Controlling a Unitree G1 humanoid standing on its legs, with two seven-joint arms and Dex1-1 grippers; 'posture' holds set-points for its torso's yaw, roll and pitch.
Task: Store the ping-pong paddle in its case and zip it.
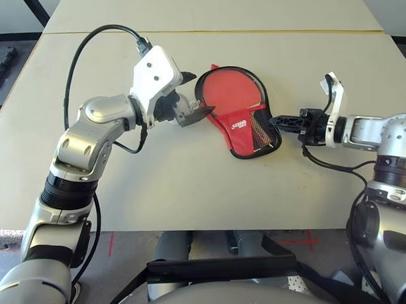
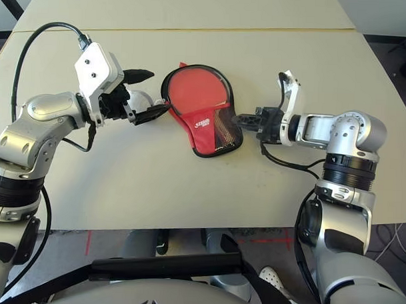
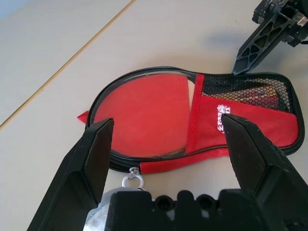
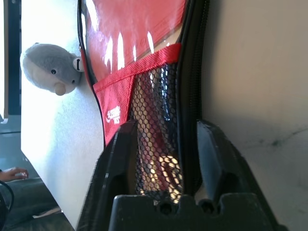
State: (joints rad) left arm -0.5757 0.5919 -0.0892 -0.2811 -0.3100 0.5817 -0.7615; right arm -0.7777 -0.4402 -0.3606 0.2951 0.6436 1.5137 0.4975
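On a beige table (image 1: 188,191), the red case (image 1: 241,116) lies between my wide-open left gripper (image 1: 195,98) and my right gripper (image 4: 166,159), jaws parted astride its edge.

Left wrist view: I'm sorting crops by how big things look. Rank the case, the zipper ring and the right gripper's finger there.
1. the case
2. the right gripper, finger partly cut off
3. the zipper ring

a pale beige table (image 1: 188,191) fills the scene, a thin yellowish seam (image 1: 214,31) marking where it meets a second tabletop (image 1: 215,6) beyond. grey floor (image 1: 119,246) with red tape marks (image 1: 110,242) shows below the near edge; dark floor and a black frame leg (image 1: 31,4) lie at the far corners.
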